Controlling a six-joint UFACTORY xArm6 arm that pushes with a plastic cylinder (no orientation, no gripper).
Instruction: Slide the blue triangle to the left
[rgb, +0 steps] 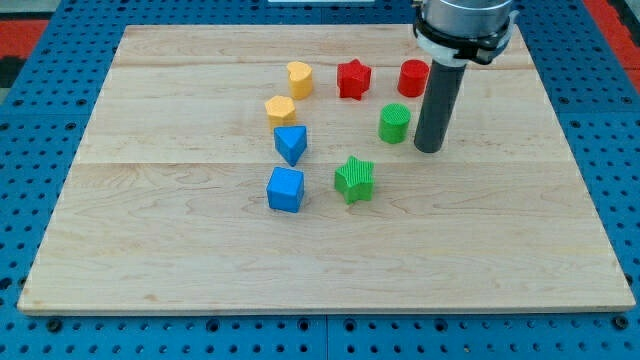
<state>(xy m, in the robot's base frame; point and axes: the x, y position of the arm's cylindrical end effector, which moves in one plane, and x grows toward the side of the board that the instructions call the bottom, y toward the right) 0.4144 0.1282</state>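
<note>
My tip (428, 149) rests right of the green cylinder (394, 123) — well apart from the blue triangle (291, 143).

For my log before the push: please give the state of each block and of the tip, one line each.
blue triangle: untouched, above blue cube
blue cube: free
yellow blocks: apart
red star: free
red block: free
green cylinder: left of tip
green star: free
my tip: touches no block

bright, even light | soft short shadows | sharp focus | no glare
</note>
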